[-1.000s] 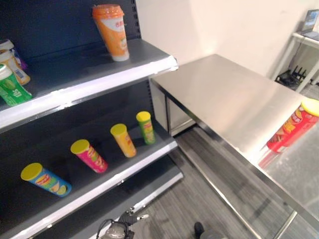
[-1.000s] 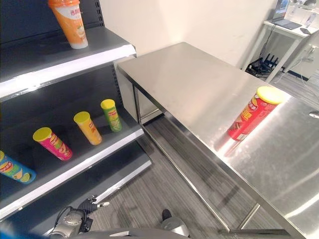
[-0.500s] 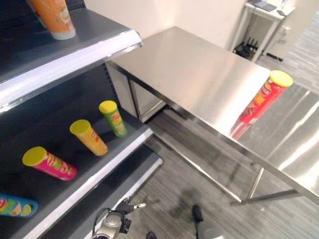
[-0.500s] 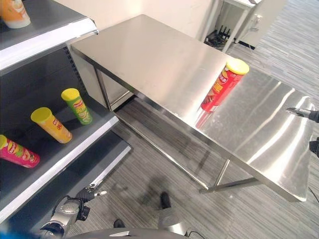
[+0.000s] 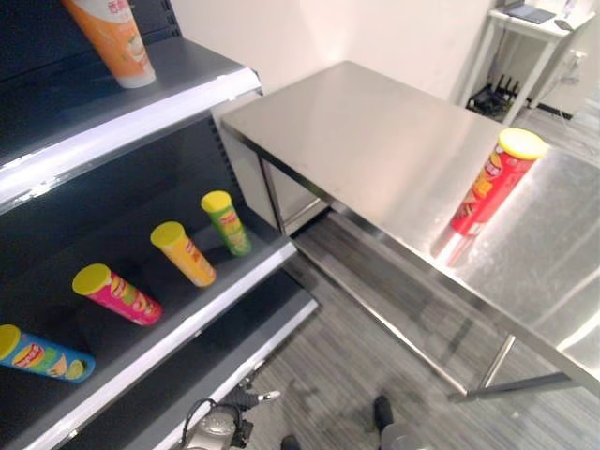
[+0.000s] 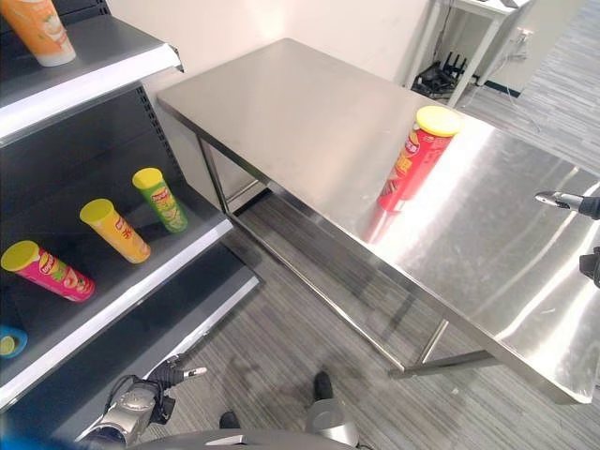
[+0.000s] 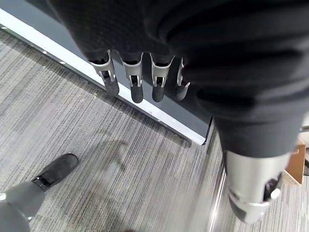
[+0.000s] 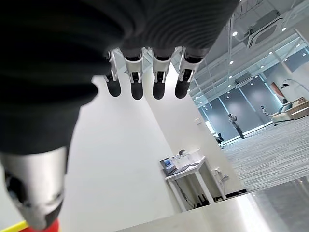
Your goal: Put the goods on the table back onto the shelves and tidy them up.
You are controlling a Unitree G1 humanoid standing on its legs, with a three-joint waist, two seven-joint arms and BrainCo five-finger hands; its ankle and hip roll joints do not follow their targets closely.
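Left eye view: a steel surface [image 5: 375,141] stands beside a dark shelf unit [image 5: 112,131], the shelves at 9 o'clock of the surface.
Red can: a red can [image 5: 486,182] with a yellow lid stands upright on the surface near its front edge, at about 3 o'clock in this view, well apart from the shelves.
Top shelf: an orange cup [image 5: 112,42] stands upright at about 11 o'clock.
Lower shelf: four yellow-lidded cans stand upright in a row, apart from each other: a green can [image 5: 227,223] nearest the surface, then an orange can [image 5: 184,253], a pink can [image 5: 117,294] and a blue can [image 5: 42,353] towards 8 o'clock.
Floor: grey striped floor [image 5: 375,375] under and before the surface.
Side desk: a white desk [image 5: 530,28] stands at 1 o'clock by the wall.
Left hand: the left hand [image 7: 140,79] hangs low by the base of the shelves, over the floor; its fingers are straight and it holds nothing.
Right hand: the right hand [image 8: 145,77] is raised with fingers straight and relaxed, empty; in the right eye view a fingertip of it [image 6: 561,200] shows at 3 o'clock above the far end of the surface, apart from the red can.
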